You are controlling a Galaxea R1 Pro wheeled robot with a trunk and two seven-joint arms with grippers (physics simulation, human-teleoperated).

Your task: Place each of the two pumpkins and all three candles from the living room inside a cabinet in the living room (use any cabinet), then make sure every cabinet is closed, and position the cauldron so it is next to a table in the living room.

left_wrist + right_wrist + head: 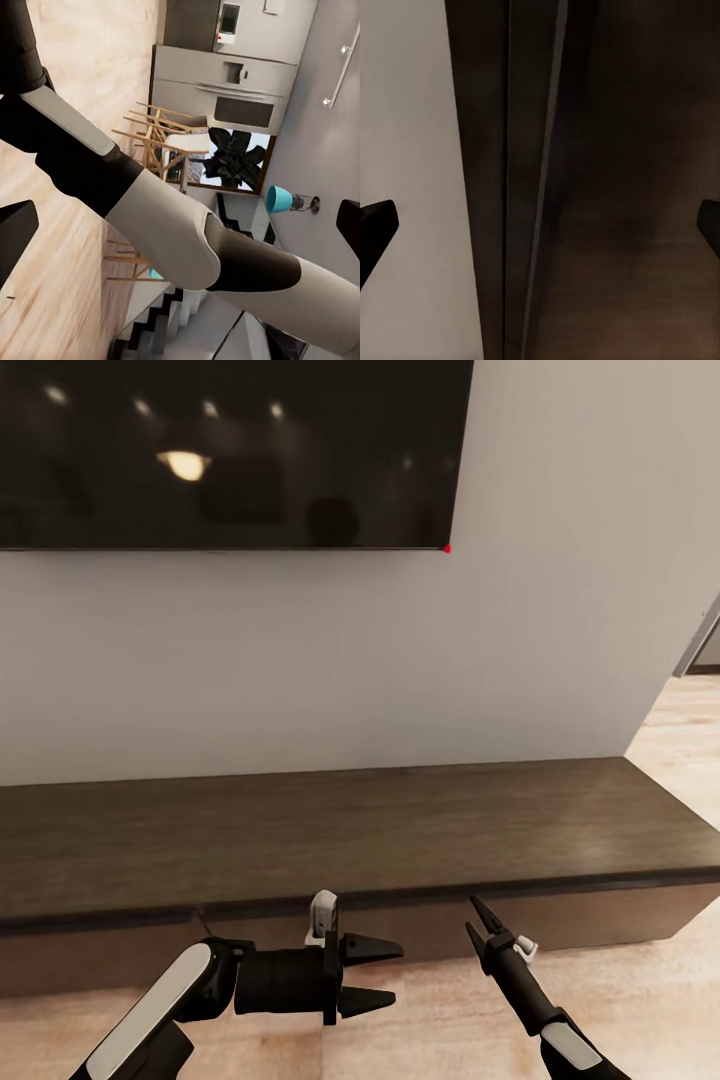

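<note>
Dark-brown wood-grain cabinet [330,830] — pale grey wall [400,670], black television [230,450].

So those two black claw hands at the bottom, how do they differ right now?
The left gripper points sideways toward the right, its fingers stacked one above the other; the right gripper points up and away toward the cabinet. The left gripper's fingers stand clearly apart, while the right gripper's look closer together in the head view. Both are black, pointed, open and empty.
</note>
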